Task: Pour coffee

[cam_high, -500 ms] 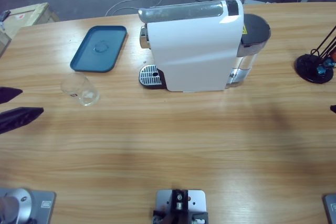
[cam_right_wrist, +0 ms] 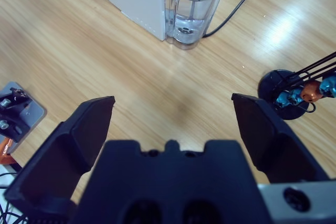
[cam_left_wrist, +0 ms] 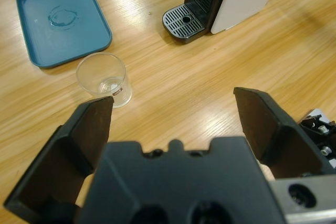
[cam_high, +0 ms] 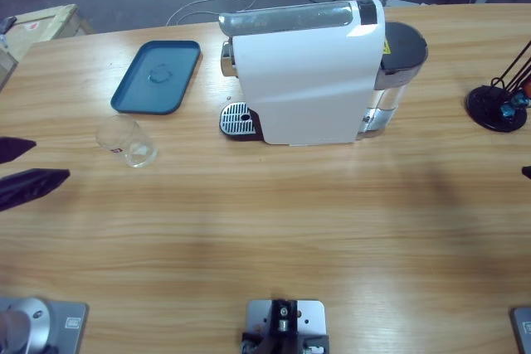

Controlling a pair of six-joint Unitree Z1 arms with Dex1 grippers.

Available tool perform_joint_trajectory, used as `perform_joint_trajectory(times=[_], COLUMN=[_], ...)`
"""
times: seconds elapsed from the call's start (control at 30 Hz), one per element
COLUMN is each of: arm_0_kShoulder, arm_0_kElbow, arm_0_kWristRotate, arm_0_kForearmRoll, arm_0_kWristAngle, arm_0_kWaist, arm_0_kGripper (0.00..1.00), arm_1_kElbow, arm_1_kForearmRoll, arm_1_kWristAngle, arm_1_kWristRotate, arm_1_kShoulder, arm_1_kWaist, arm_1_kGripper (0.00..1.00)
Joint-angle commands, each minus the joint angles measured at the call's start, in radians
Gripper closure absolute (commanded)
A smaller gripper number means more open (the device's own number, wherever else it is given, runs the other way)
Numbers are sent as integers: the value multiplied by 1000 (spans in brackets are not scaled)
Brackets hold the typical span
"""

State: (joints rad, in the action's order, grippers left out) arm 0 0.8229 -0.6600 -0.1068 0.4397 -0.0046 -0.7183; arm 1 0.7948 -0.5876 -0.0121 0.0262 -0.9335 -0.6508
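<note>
L gripper (cam_left_wrist: 173, 124) is seen w/ jaws spread wide, nothing held, hovering over the desk (cam_high: 274, 213) at its left edge; in the high view its black jaw tips (cam_high: 29, 173) poke in from the left. A clear glass (cam_left_wrist: 103, 78) stands upright just ahead of its left jaw, beside a teal tray (cam_left_wrist: 60, 18). There's no coffee in the glass; only a small printed label near the bottom. A white coffee machine (cam_high: 307, 72) w/ drip grille (cam_high: 236, 118) is set mid-desk. R gripper (cam_right_wrist: 173, 124) is likewise wide apart & empty, pointed at the machine's water tank (cam_right_wrist: 191, 9); a black capsule stand (cam_right_wrist: 289, 98) is seen nearby.
</note>
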Motion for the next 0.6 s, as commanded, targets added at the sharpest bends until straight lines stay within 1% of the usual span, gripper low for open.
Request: perform_joint_trajectory(times=[0.03, 0.1, 0.17, 0.27, 0.3, 0.37, 0.43, 0.5, 0.57, 0.6], arm_0_kShoulder=[266, 333, 396, 498, 539, 611, 687, 764, 814, 830], arm_0_kElbow=[-226, -255, -272, -330, -343, -346, -347, -358, -375, -384], arm_0_kWristRotate=[-47, -114, -208, -419, -519, -653, -723, -774, -790, -788], arm_0_kForearmRoll=[-52, -74, -119, -128, -141, -197, -281, -352, -411, -444], arm_0_kWristAngle=[-2, -6, -60, -200, -265, -351, -449, -545, -594, -598], arm_0_kWaist=[-8, 13, 54, 132, 167, 209, 230, 246, 252, 254], arm_0_kGripper=[0, 0, 0, 0, 0, 3, 35, 43, 71, 124], arm_1_kElbow=[-31, -31, -36, -40, -40, -40, -40, -41, -46, -49], arm_1_kForearmRoll=[6, 6, 19, 27, 28, 29, 31, 34, 43, 47], arm_1_kWristAngle=[-11, -15, -16, -21, -25, -31, -31, -31, -30, -29], arm_1_kWristRotate=[2, 0, 0, -1, -1, -2, -2, -2, -1, -1], arm_1_kShoulder=[3, -2, -7, -10, -12, -18, -23, -28, -28, -28], arm_1_kWaist=[17, 17, 17, 17, 17, 17, 17, 17, 17, 17], arm_1_kGripper=[0, 0, 0, 0, 0, 0, 0, 0, 0, 0])
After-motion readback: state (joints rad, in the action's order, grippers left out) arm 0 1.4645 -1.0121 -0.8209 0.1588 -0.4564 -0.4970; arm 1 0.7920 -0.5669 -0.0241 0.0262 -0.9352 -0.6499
